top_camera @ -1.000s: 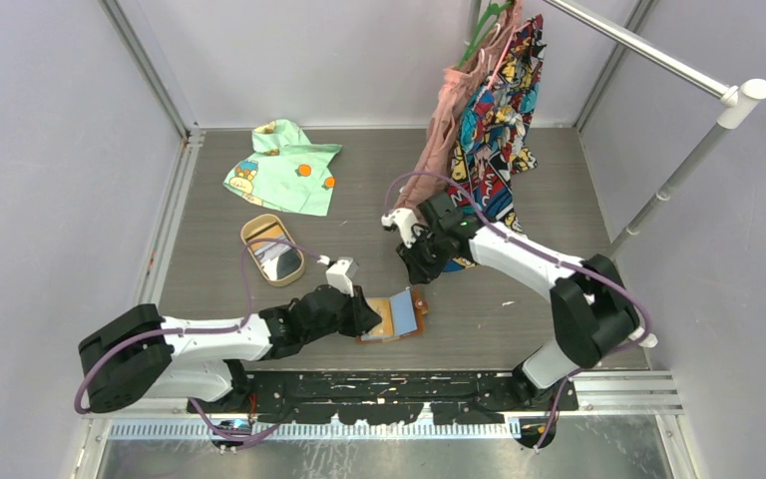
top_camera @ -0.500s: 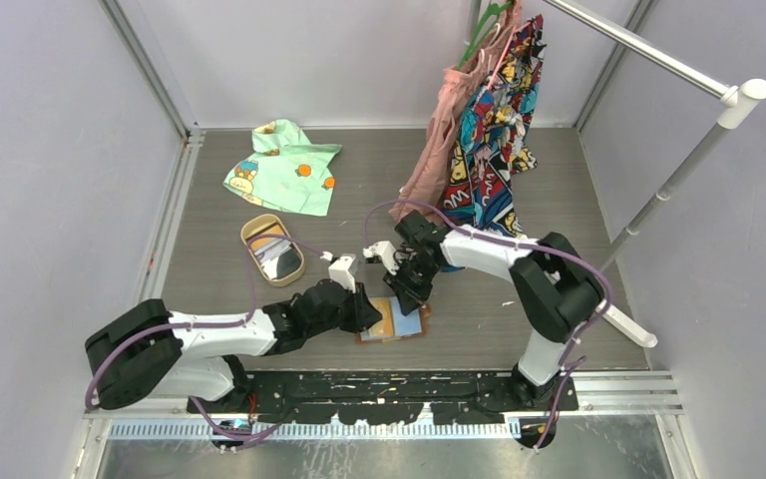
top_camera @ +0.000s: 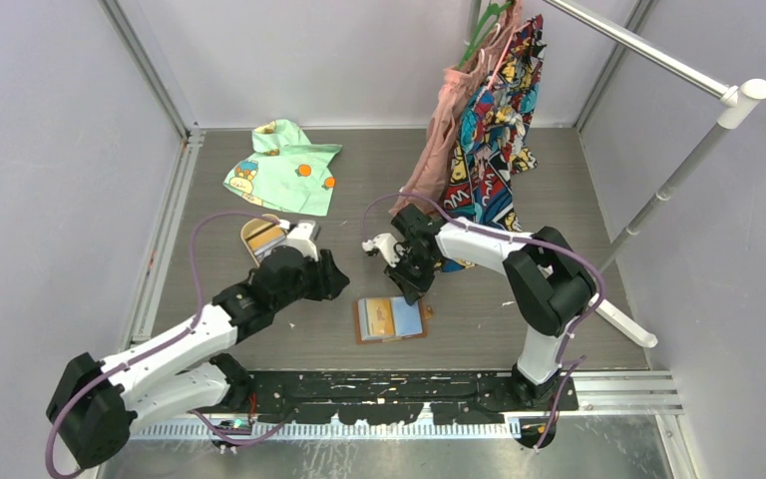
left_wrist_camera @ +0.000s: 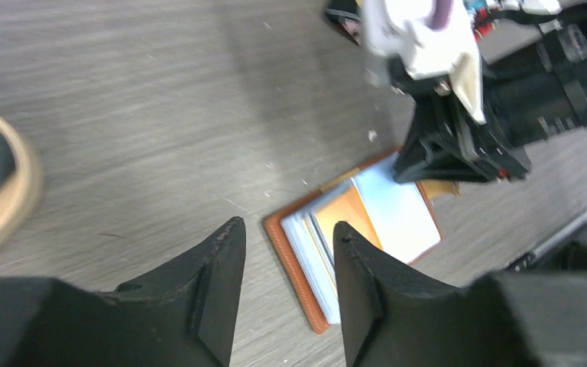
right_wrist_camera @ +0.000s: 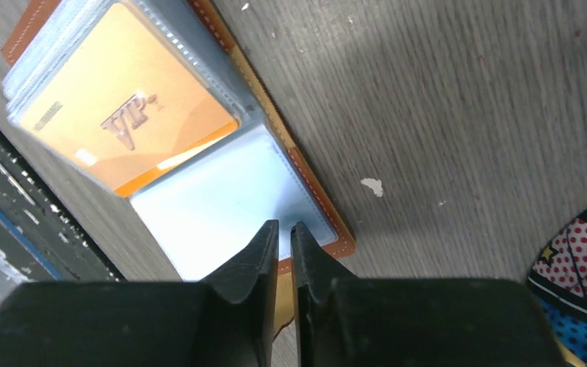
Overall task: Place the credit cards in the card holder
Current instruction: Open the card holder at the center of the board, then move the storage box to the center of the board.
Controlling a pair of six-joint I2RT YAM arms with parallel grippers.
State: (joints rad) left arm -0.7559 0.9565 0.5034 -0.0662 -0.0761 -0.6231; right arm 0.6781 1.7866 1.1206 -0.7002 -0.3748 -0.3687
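Over the card holder (top_camera: 391,319), the right tool (right_wrist_camera: 284,229) hung pressed together, empty. The left tool (left_wrist_camera: 287,225), spread and empty, needed a square, edge-on pinch next.

From my console I see a grey wood-grain worktop (top_camera: 359,190) boxed in by pale lilac walls (top_camera: 50,150) and metal corner posts (top_camera: 150,68), evenly lit, with a rail (top_camera: 648,51) slanting across the right corner, bright clothes (top_camera: 494,130) hanging there, and a green cloth (top_camera: 284,165) at the back.
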